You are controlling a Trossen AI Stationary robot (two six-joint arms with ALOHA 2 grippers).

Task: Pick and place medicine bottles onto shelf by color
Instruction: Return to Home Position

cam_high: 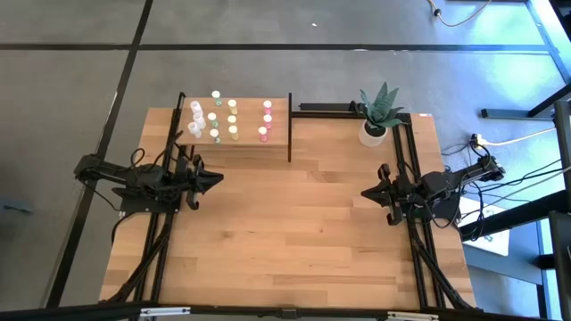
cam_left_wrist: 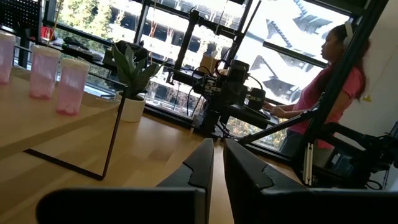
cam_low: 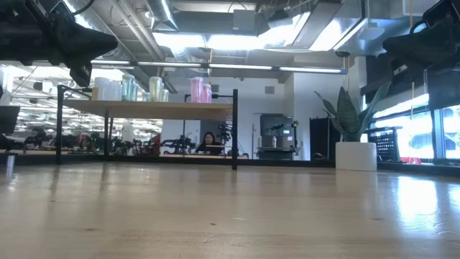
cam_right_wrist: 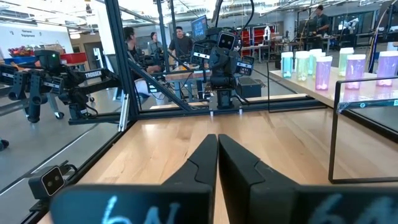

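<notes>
The shelf (cam_high: 234, 127) stands at the table's far left of centre. The medicine bottles (cam_high: 230, 118) stand upright on its top in rows by colour: white at the left, then green, yellow and pink (cam_high: 266, 120). The low view shows them on the raised shelf (cam_low: 147, 108). My left gripper (cam_high: 219, 181) hovers near the table's left edge, in front of the shelf, pointing level toward the right, shut and empty (cam_left_wrist: 217, 144). My right gripper (cam_high: 364, 191) hovers at the right edge, pointing left, shut and empty (cam_right_wrist: 217, 138).
A white plant pot (cam_high: 375, 132) with a spiky green plant stands at the far right. Black frame rails (cam_high: 410, 160) run along both sides of the table. Bare wooden tabletop (cam_high: 285, 223) lies between the arms. A person (cam_left_wrist: 326, 93) sits beyond the table.
</notes>
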